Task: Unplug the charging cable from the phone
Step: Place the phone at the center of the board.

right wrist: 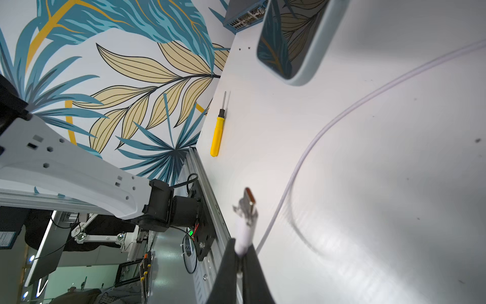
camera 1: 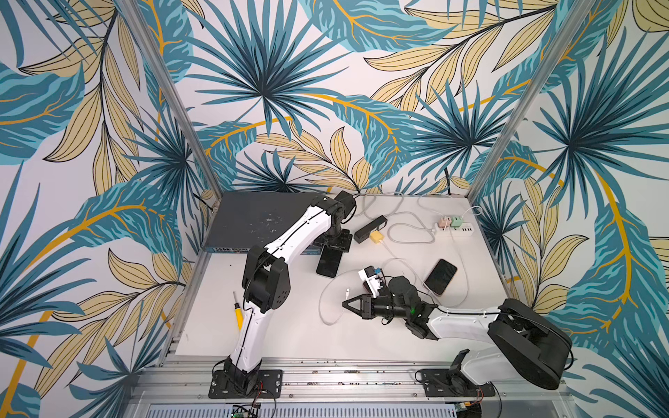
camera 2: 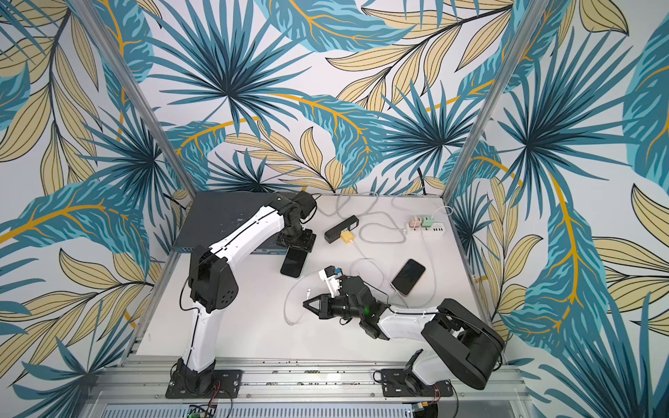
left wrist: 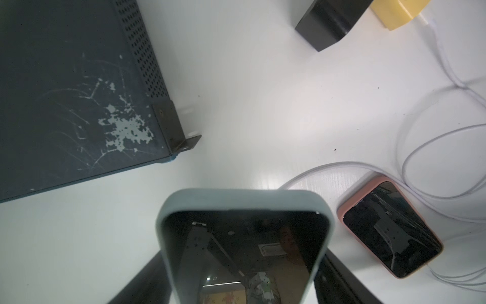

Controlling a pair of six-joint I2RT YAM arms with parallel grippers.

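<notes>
- In both top views the left hand (camera 1: 335,247) reaches toward the far half of the surface (camera 1: 289,336) and is closed on the far end of the phone in the pale grey case (camera 1: 328,264). This phone sits just beside the front right corner of the network switch (camera 1: 253,217), which fills the far left corner.
- The right hand (camera 1: 344,303) is near the middle of the surface, pointing toward the left edge and apart from that phone. The charging cable (camera 1: 321,304) loops on the surface just beyond its tips.
- A phone in the pink case (camera 1: 440,277) lies screen up toward the right edge. A black block (camera 1: 370,223) and a yellow charger (camera 1: 376,237) lie farther back, with a white power strip (camera 1: 454,228) near the far right corner. A yellow screwdriver (camera 1: 238,314) lies along the left edge.
- In the left wrist view, dark fingers (left wrist: 147,281) press on both long sides of the pale grey case, with its dark screen facing the camera. No cable enters the end that shows. The pink-cased phone lies beside it among white cable loops.
- In the right wrist view, the fingertips are pressed together, pinching the white plug (right wrist: 246,210). Its metal tip is bare and clear of the pale grey phone's near end. The cable curves away over the surface.
</notes>
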